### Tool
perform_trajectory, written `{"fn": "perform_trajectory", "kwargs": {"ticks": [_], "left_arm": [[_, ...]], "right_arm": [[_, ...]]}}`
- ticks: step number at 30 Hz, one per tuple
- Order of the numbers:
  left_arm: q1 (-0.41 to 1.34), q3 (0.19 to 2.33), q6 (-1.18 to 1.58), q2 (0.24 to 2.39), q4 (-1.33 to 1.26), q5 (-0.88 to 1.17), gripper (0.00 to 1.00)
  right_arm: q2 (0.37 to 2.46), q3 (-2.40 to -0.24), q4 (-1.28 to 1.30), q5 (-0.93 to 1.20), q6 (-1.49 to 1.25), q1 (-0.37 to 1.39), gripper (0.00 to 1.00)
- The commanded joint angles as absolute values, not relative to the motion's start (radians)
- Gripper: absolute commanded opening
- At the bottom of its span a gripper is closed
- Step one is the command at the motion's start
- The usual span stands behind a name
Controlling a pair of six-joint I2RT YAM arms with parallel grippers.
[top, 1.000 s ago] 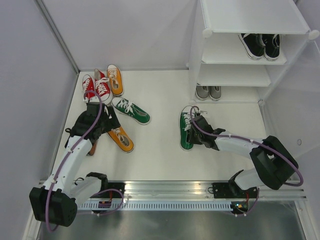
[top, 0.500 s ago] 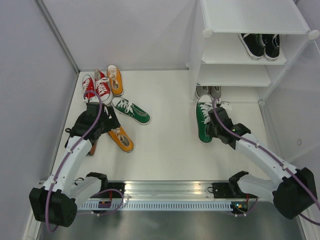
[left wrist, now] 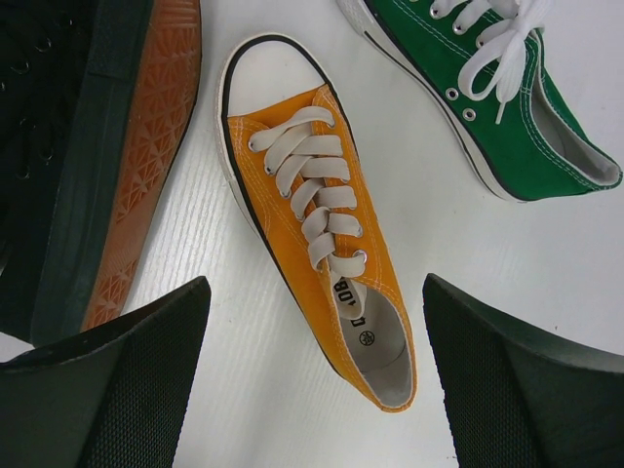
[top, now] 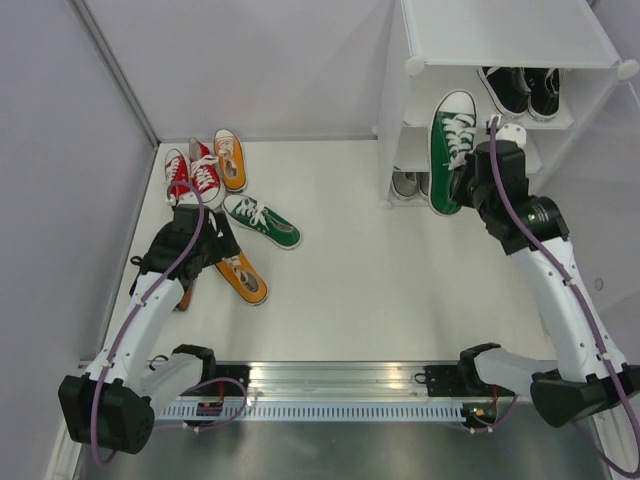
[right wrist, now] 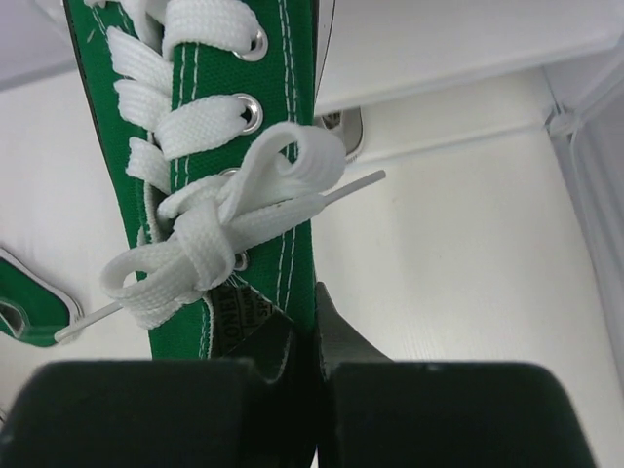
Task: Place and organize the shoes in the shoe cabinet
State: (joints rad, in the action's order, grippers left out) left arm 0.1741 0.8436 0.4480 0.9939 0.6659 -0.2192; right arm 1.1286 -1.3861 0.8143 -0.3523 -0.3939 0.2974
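Observation:
My right gripper [top: 468, 186] is shut on the collar of a green shoe [top: 452, 148] and holds it off the floor, toe up, in front of the shoe cabinet [top: 500, 30]. The right wrist view shows the fingers [right wrist: 336, 327] pinching the green shoe's [right wrist: 244, 88] side wall. My left gripper [top: 198, 250] hangs open over an orange shoe [top: 243, 278], whose heel lies between the open fingers [left wrist: 507, 380] in the left wrist view [left wrist: 322, 224]. A second green shoe [top: 262, 221], a red pair [top: 192, 172] and another orange shoe [top: 230, 158] lie on the floor at the left.
A black pair [top: 520, 88] stands on an upper cabinet shelf and a grey pair [top: 412, 184] on the bottom tier. A dark shoe with a brown sole [left wrist: 127, 146] lies on its side beside my left gripper. White walls close in the left and back.
My right arm has lifted the green shoe from the middle of the floor and carried it up and right to the cabinet's front. The left arm has not moved.

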Motion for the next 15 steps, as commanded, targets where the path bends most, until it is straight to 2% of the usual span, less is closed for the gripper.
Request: {"fn": "perform_trajectory", "kwargs": {"ticks": [1, 7, 15], "left_arm": [[0.169, 0.831, 0.411, 0.983, 0.646, -0.249, 0.92], [0.169, 0.83, 0.413, 0.98, 0.649, -0.253, 0.92], [0.169, 0.827, 0.413, 0.977, 0.647, -0.247, 0.92]], "right_arm": [[1.219, -1.554, 0.742, -0.281, -0.334, 0.258, 0.01], [1.457, -1.875, 0.732, -0.219, -0.305, 0.219, 0.01], [1.658, -2.043, 0.638, -0.206, -0.298, 0.164, 0.01]]}}
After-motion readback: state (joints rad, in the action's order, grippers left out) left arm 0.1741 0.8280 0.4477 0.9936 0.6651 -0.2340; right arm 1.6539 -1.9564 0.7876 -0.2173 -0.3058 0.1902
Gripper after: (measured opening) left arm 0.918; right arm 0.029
